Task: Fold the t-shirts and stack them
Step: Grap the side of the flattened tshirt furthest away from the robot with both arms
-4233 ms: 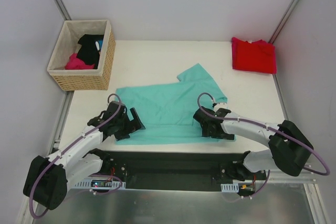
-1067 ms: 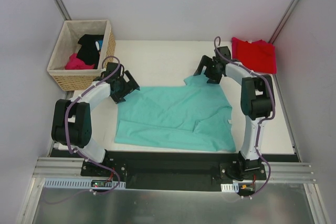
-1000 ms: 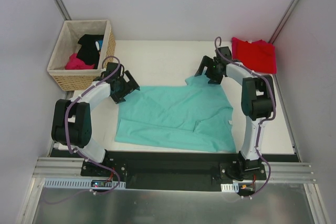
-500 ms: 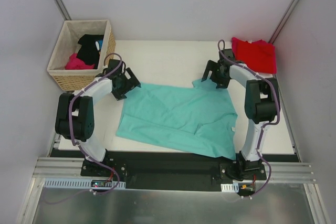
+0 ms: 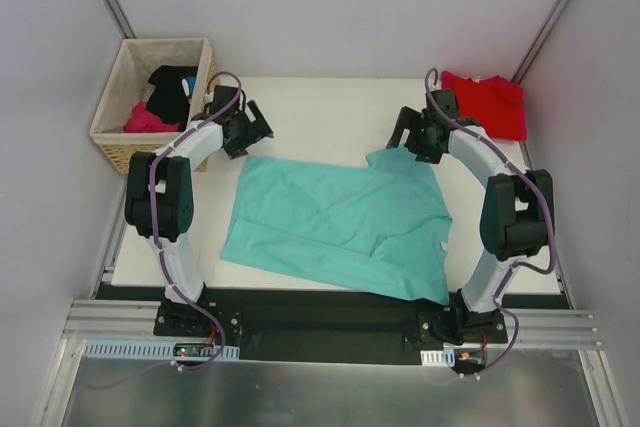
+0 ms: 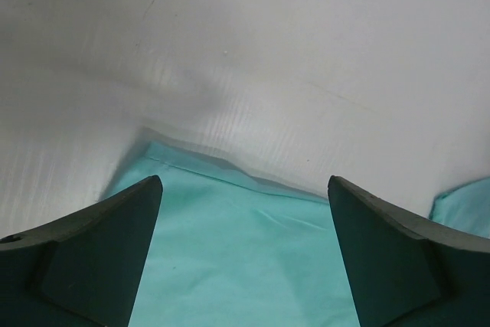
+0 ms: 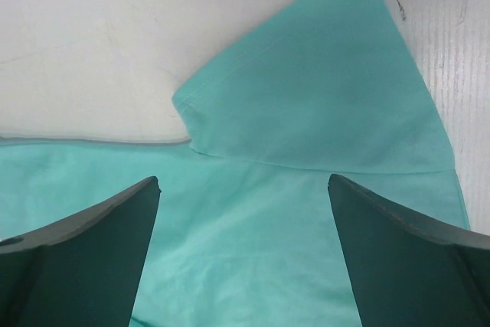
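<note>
The teal t-shirt (image 5: pixel 335 217) lies spread flat and a little skewed in the middle of the table, one sleeve (image 5: pixel 400 160) pointing to the back right. In the back right corner the red t-shirt (image 5: pixel 487 104) lies folded. My left gripper (image 5: pixel 253 139) hovers open just behind the teal shirt's far left corner; the left wrist view has the shirt's hem (image 6: pixel 222 168) under the open gripper (image 6: pixel 243 183), nothing between the fingers. My right gripper (image 5: pixel 411 142) stands open over the sleeve (image 7: pixel 321 105), with that gripper (image 7: pixel 243 183) holding nothing.
A wicker basket (image 5: pixel 197 132) at the back left holds a black garment (image 5: pixel 170 87) and a magenta-pink one (image 5: pixel 147 119). White table (image 5: pixel 320 112) shows behind the teal shirt, between the two grippers. Grey walls close in the back and sides.
Both grippers have drawn back from the teal shirt's far edge, the left toward the basket, the right toward the red shirt. The teal shirt has shifted slightly right and now lies skewed.
</note>
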`<action>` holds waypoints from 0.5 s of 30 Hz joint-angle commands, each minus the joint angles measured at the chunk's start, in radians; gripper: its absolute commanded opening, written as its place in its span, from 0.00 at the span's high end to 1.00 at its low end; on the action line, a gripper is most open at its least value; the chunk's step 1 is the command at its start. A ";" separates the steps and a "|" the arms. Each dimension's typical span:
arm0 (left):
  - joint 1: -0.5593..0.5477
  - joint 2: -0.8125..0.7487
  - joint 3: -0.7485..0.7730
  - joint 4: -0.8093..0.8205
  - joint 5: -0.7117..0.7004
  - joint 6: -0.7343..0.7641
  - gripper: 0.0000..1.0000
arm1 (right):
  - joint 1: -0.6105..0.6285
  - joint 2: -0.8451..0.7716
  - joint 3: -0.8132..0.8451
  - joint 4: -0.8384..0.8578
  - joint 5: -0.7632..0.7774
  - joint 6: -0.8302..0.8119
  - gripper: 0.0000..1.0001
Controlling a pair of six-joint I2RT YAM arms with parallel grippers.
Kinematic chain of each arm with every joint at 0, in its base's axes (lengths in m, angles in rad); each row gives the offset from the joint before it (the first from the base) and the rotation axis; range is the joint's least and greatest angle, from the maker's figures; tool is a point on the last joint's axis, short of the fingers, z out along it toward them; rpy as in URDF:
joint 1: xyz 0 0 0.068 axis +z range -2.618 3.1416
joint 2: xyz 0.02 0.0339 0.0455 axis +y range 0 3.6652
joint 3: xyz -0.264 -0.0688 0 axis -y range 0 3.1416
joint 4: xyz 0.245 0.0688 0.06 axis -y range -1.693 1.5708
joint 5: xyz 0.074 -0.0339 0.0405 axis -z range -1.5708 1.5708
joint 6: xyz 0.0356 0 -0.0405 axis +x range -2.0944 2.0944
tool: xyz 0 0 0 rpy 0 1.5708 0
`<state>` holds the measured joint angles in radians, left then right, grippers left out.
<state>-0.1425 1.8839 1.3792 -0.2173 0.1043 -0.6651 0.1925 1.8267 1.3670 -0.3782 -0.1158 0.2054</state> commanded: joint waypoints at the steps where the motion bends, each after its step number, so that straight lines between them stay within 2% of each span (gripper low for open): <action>1: 0.011 0.030 0.011 -0.019 0.009 0.009 0.12 | 0.012 -0.095 -0.016 0.002 0.008 -0.001 0.04; 9: 0.011 0.038 -0.012 -0.027 0.018 0.010 0.32 | 0.025 -0.090 -0.009 -0.007 0.007 0.003 0.03; 15: 0.011 0.053 -0.009 -0.054 0.003 0.022 0.35 | 0.030 -0.087 -0.014 -0.010 0.005 0.005 0.03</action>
<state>-0.1421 1.9282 1.3716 -0.2337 0.1047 -0.6632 0.2150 1.7641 1.3548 -0.3798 -0.1158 0.2058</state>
